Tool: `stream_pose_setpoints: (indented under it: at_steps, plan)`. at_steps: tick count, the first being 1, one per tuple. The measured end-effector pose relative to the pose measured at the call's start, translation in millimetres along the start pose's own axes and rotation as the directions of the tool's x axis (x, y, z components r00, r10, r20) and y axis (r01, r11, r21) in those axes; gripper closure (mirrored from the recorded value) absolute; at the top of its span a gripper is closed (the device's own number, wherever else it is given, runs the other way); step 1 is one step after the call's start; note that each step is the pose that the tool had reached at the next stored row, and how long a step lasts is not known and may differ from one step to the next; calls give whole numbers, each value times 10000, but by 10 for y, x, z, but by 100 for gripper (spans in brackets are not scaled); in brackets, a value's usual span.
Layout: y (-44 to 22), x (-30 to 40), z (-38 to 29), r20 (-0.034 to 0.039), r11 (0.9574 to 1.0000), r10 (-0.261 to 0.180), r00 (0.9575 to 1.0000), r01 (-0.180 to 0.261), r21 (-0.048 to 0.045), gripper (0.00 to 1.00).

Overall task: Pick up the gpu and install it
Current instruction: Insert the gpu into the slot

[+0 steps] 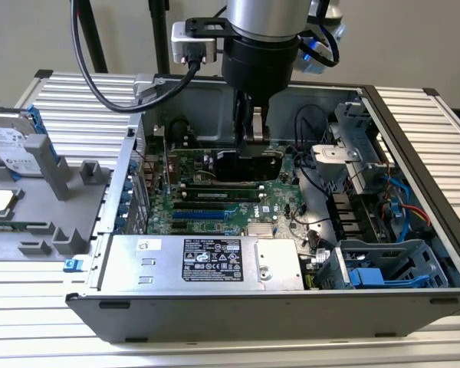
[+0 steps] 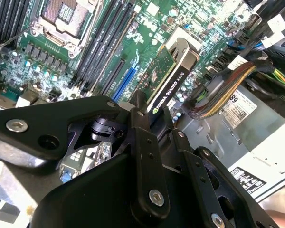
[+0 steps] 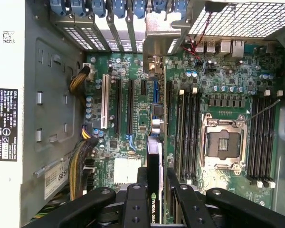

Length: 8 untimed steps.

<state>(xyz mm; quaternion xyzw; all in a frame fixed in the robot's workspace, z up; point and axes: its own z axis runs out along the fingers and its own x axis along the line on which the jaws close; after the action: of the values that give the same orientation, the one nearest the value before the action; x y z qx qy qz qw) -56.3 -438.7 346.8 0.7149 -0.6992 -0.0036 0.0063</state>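
Note:
My gripper (image 1: 251,136) reaches down into the open computer case and is shut on the gpu (image 1: 245,165), a black-cooled card held on edge. In the first wrist view the gpu (image 3: 154,166) appears edge-on between the two black fingers (image 3: 141,183), over the green motherboard (image 3: 133,156) and in line with the expansion slots (image 3: 130,107). In the second wrist view the gpu (image 2: 168,80) shows its green board and black edge sticking out past the gripper (image 2: 152,111). Whether it touches a slot I cannot tell.
A silver power supply (image 1: 207,261) fills the case's near side, with cable bundles (image 3: 78,156) beside it. The drive cage (image 1: 360,146) and a blue tray (image 1: 383,272) stand at the exterior view's right. The CPU socket (image 3: 221,145) lies beside the memory slots. A hard drive (image 1: 11,142) rests outside on a grey fixture (image 1: 54,199).

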Motion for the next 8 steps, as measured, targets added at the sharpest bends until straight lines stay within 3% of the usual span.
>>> stream_pose_setpoints:
  at_steps: [8]
  plan:
    - [-1,0,39,-3,10000,0,10000,0,1,100]
